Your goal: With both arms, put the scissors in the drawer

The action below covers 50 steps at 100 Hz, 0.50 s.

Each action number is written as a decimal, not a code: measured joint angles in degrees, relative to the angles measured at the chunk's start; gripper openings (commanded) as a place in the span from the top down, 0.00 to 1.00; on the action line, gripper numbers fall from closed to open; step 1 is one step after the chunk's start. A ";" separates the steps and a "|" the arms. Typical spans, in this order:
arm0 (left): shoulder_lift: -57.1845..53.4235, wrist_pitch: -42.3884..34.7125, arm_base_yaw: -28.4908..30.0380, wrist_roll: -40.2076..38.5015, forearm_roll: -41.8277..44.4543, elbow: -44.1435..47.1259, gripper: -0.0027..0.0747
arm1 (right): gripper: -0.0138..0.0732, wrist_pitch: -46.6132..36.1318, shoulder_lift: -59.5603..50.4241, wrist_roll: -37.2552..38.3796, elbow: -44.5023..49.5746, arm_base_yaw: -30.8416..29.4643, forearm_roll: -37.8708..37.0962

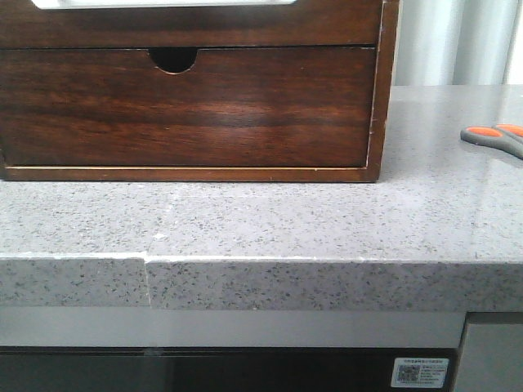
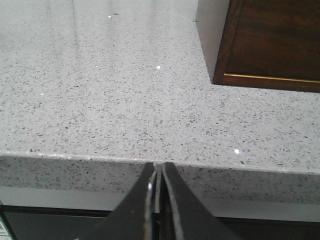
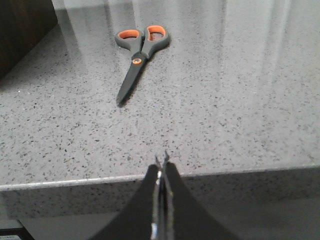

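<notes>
The scissors (image 1: 494, 137), with grey handles and orange lining, lie flat on the grey speckled counter at the far right, cut off by the front view's edge. In the right wrist view the scissors (image 3: 139, 55) lie closed, handles away from my right gripper (image 3: 162, 162), which is shut and empty at the counter's front edge. The drawer (image 1: 163, 23) is the upper one in the wooden box; only its lower part shows, closed, with white at the top of the view. My left gripper (image 2: 159, 167) is shut and empty at the counter's front edge, left of the box.
A lower drawer with a small semicircular notch (image 1: 188, 106) fills most of the box front. The box corner (image 2: 270, 45) shows in the left wrist view. The counter's front edge (image 1: 327, 282) has a seam at the left. A dark cabinet sits below.
</notes>
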 measured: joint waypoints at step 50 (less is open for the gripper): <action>0.00 -0.51 0.00 0.00 4.30 0.00 0.99 | 0.91 0.00 0.00 0.00 0.00 0.00 0.00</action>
